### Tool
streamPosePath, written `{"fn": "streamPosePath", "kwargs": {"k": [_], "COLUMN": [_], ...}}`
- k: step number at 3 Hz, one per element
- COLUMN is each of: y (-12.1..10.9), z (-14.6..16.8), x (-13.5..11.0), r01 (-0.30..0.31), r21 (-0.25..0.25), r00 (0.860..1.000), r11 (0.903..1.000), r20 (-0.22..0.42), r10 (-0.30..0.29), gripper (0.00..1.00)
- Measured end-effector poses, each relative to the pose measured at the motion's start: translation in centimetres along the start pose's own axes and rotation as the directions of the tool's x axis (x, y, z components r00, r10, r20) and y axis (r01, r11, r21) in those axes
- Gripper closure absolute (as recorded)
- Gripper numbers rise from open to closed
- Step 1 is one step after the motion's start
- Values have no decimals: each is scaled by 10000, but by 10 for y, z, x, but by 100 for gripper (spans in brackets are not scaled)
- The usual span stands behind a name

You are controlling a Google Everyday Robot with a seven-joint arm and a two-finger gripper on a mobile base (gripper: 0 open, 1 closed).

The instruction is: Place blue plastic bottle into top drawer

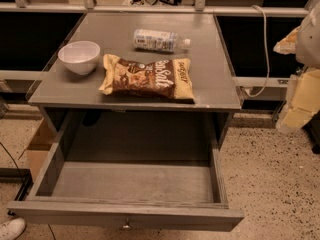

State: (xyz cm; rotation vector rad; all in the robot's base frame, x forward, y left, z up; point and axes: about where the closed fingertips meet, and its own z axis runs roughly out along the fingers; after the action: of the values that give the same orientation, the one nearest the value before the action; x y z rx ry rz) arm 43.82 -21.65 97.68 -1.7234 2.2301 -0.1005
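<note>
The blue plastic bottle (158, 40) lies on its side on the grey table (210, 91), just behind the chip bag (147, 78), on the far side of it from the camera. Its white cap points away to the right and its body is not touching the bag. A white bowl (79, 57) sits to the left of the chip bag, apart from it. Below and in front of the chip bag, the top drawer (127, 215) is pulled well out, its grey floor bare and its small knob showing at front centre.

The gripper (299, 101) hangs well to the right of the chip bag, past the table's edge and well above tabletop height. It carries nothing that can be made out. It is fully open.

The task looks to be at its start: the drawer is ready to receive, but the bottle is not yet grasped, so the step in hand is the reach. The next move likely calls for bringing the gripper in over the table to the bottle behind the chip bag and closing across the bottle's round body, not along its length. The bottle may roll if nudged, and the chip bag just in front of it leaves little room on the near side.
</note>
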Motion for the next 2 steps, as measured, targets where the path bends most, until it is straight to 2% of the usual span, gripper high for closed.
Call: {"fn": "streamPosePath", "kwargs": {"k": [1,2], "y": [-2,-17], "z": [0,5], "x": [-3,-25], "r01": [64,494], "r21": [19,121], "r00": [10000,9986], "r11": [10000,9987], "r20": [21,163], "r10": [-64,-496], "gripper": [0,0]}}
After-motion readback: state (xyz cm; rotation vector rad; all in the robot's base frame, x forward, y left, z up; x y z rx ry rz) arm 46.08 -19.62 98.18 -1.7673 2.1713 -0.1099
